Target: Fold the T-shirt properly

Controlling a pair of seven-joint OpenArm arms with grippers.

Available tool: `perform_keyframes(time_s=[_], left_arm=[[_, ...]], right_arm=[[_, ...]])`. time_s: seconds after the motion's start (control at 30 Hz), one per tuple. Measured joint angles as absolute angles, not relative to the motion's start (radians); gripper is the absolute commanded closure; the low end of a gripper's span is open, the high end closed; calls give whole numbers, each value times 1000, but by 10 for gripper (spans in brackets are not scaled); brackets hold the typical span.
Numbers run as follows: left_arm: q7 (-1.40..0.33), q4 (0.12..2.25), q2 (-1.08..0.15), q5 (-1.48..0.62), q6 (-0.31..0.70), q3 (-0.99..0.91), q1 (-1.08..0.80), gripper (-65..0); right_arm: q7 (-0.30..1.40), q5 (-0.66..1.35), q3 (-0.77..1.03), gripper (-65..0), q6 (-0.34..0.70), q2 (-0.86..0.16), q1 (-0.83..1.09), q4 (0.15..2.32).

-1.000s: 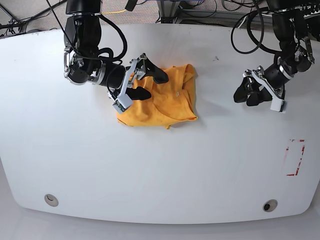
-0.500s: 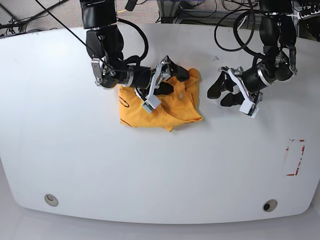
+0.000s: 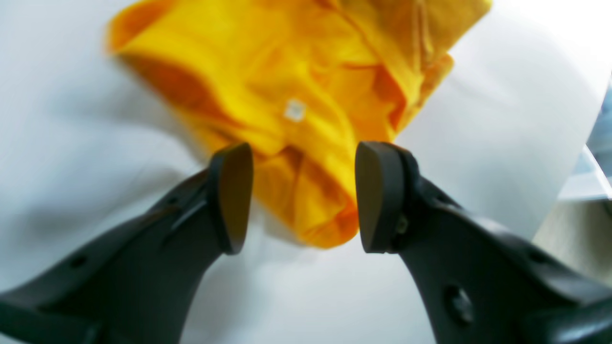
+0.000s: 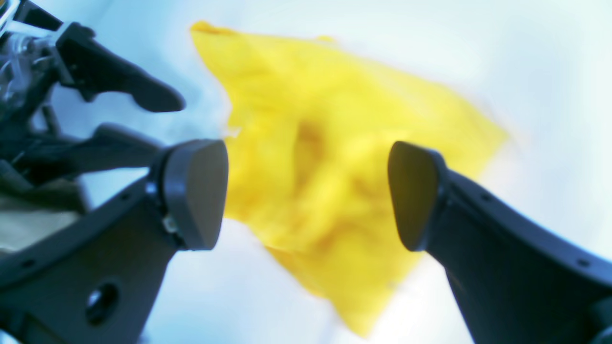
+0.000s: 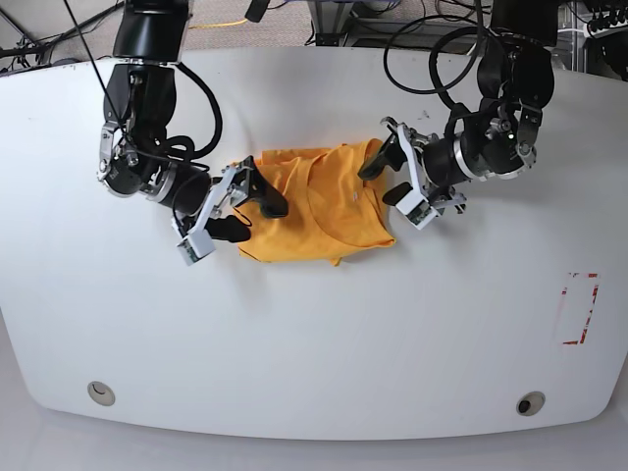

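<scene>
White table (image 5: 314, 334) with rounded corners, two round metal fittings near its front edge, one at seven o'clock (image 5: 99, 392), one at five o'clock (image 5: 530, 403), red-marked rectangle (image 5: 579, 309) at four o'clock, dark cables (image 5: 392, 25) beyond the twelve o'clock edge

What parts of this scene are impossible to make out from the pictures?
- T-shirt lettering: not legible in any view; both wrist views are blurred.
- Small white tag on the cloth, left wrist view: too blurred to read.
- Shirt edge beneath the right pincer, base view: hidden by its fingers.
- Red marking on the table, base view: too small.
</scene>
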State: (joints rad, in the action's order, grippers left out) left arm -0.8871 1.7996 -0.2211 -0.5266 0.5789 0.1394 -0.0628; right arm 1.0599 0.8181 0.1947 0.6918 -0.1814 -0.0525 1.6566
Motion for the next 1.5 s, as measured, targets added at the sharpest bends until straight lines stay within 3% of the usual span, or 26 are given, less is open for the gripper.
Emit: perform_keyframes(time_s=[0.17,0.33,0.4,0.73,1.07,1.33,1.5], left_arm=[[-871,1800,-115,-419,577,182,-42,-313],[-881,1761,-57,-311,581,228,-35,-313],[-883,1759,-40,-303,579,225,-33,-313],[-873,1721,-58,-313,580,224,-27,-313],[-786,1524,-146,-313,580,224,75,-315],[-768,1300,-157,-327,591,234,230,-315],[-738,1241,-173,-315,585,230,309,-315]], right_arm=[[1049,821,193,-471,689,-234,-170,1522],[1056,691,189,-271,683,-219,-268,1370],[1051,643,189,-233,686,-204,-297,1343],[872,284,93,-239,693,-127,-350,1206],[724,241,92,-238,692,-167,-225,1217],[740,227,94,-238,697,-201,-57,1445],[801,214,87,-238,696,-157,33,1586]])
